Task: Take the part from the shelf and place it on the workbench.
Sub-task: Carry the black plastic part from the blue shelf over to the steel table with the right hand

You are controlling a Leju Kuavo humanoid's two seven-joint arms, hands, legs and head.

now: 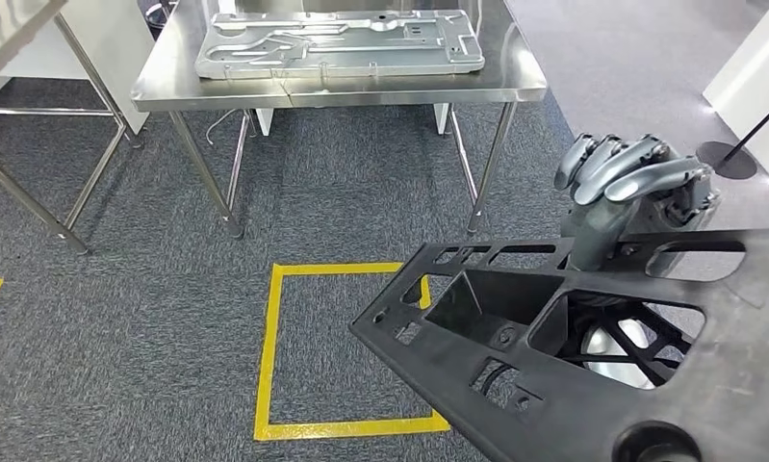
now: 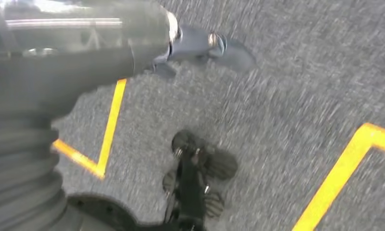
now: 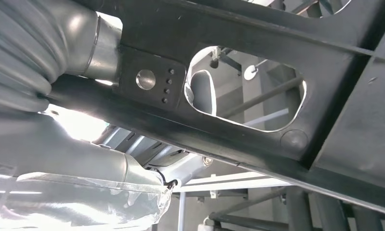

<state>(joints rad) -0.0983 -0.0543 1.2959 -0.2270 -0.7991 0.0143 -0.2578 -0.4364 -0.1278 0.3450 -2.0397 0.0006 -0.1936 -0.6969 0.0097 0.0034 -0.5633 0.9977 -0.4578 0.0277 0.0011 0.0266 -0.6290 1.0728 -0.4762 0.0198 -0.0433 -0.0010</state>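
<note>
Your right hand (image 1: 630,188) grips the black part (image 1: 592,346) near its far edge, fingers curled over the rim, and the part juts out flat ahead of you, low in the head view, above the carpet. It is a broad black plastic panel full of cut-outs. The right wrist view shows its underside (image 3: 258,96) close against the arm, with metal framing beyond the openings. Your left hand (image 2: 200,45) hangs toward the floor. That picture is blurred, but you can tell that its fingers are open, and nothing appears to be in it.

The steel tabletop (image 1: 515,82) stands ahead, well apart from the part, and a grey metal panel (image 1: 337,43) already lies across most of it. Between you and it is a yellow taped square (image 1: 342,346) on the carpet.

What could go wrong from here, as a judgement:

- The part is wide and held at one edge by one hand — its weight may lever it out of the fingers or let it sag as you walk.
- The leading corner could catch the tabletop's edge or a leg if you carry it too low on approach.
- The bare steel left around the metal panel is narrow — set the part down carelessly and it may land on that panel or overhang and tip off.
- Blur in the left wrist view suggests body motion, which could swing the load.
</note>
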